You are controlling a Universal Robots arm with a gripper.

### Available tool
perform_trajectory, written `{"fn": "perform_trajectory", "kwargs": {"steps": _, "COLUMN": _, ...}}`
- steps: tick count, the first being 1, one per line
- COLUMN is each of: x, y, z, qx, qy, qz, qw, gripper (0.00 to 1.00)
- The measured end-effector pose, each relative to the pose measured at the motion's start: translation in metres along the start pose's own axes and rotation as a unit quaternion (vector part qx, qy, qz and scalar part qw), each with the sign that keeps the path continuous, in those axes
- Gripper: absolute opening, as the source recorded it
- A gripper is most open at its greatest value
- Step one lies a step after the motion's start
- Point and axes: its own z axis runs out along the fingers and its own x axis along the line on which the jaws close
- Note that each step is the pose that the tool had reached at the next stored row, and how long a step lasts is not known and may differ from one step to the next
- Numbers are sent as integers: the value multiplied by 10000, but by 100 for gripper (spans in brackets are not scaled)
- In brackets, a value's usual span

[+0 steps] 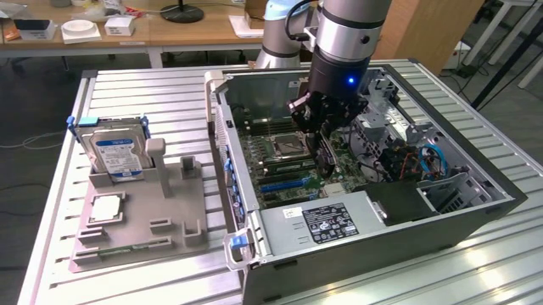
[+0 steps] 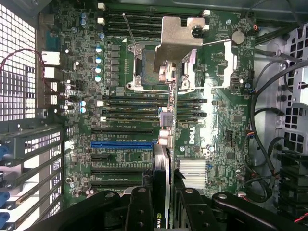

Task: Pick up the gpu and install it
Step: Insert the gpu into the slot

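Claw closed partway on gpu, gripping top edge. Card hangs edge-on over motherboard, inside open case. I judge it light, stiff, fragile. Best hold: flat faces near top edge, clear of connector.

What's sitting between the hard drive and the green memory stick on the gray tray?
A square silver chip, lying flat on the tray between the hard drive and memory stick, in the exterior view.
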Motion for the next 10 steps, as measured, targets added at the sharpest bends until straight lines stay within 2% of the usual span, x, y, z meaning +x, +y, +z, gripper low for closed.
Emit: {"fn": "perform_trajectory", "kwargs": {"steps": 10, "x": 0, "y": 0, "z": 0, "qx": -2, "qy": 1, "qz": -26, "qw": 10000, "gripper": 26}}
